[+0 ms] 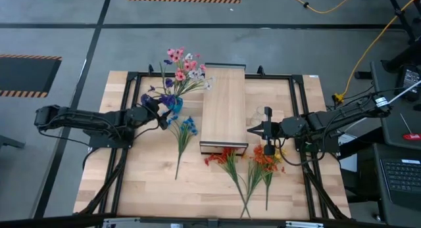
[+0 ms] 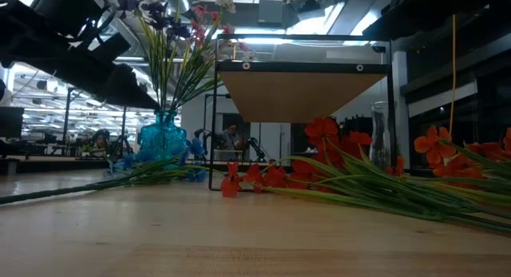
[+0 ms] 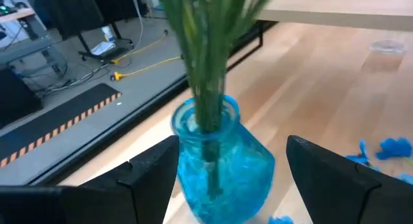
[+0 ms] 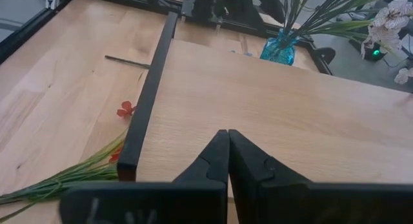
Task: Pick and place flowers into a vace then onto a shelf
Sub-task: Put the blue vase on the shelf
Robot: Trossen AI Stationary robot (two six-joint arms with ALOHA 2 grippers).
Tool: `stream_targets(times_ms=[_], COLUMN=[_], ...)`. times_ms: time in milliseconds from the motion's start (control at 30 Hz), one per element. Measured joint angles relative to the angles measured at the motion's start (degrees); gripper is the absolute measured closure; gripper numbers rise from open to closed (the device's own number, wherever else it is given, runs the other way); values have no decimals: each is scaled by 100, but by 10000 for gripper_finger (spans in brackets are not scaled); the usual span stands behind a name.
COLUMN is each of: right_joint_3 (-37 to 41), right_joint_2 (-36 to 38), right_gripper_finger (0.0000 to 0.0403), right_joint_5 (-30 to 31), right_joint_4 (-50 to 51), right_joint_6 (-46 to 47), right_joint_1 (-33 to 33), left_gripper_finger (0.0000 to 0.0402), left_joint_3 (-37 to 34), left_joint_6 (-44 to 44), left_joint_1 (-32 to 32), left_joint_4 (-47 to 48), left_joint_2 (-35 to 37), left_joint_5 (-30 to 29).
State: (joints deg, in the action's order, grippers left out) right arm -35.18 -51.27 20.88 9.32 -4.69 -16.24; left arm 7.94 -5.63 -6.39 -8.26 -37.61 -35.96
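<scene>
High view: left claw spread around the blue vase, shelf top not yet loaded

Left gripper sits left of centre in the high view with its fingers wide apart on either side of the blue vase, holding nothing; whether the pads touch the glass I cannot tell. Stems already stand in the vase, their pink and white blooms leaning toward the upper middle, so a crooked squeeze or a quick lift could tip the top-heavy vase or catch it on the shelf just to its right. Blue flowers and the red and orange flowers lie on the table in the lower half. Right gripper, fingers pressed together and empty, hovers at the shelf's right edge
</scene>
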Motion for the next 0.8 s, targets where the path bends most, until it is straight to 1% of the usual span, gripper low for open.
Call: stream_targets(times_ms=[67, 200, 300, 433, 533, 700, 800], right_joint_3=[0, 0, 0, 0, 0, 0, 0], right_joint_2=[0, 1, 1, 0, 1, 2, 1], right_gripper_finger=[395, 395, 395, 395, 395, 395, 395], right_joint_5=[-1, -1, -1, -1, 0, -1, 0], right_joint_4=[-2, -1, -2, -4, -6, -5, -7], right_joint_6=[-10, -10, -10, -4, -7, -4, -8], right_joint_1=[-1, -1, 1, 1, -1, -1, -1], left_gripper_finger=[123, 123, 123, 123, 123, 123, 123], left_joint_3=[0, -2, -2, -2, -2, -7, -7], left_joint_6=[-65, -195, -81, -65, -51, 138, 188], left_joint_1=[-134, -420, -619, -871, -1045, -1239, -1354], left_joint_4=[29, -118, -354, -613, -795, -1222, -1298], left_joint_2=[-51, -241, -438, -656, -832, -1046, -1124], left_joint_5=[87, 613, 578, 991, 1033, 1446, 1470])
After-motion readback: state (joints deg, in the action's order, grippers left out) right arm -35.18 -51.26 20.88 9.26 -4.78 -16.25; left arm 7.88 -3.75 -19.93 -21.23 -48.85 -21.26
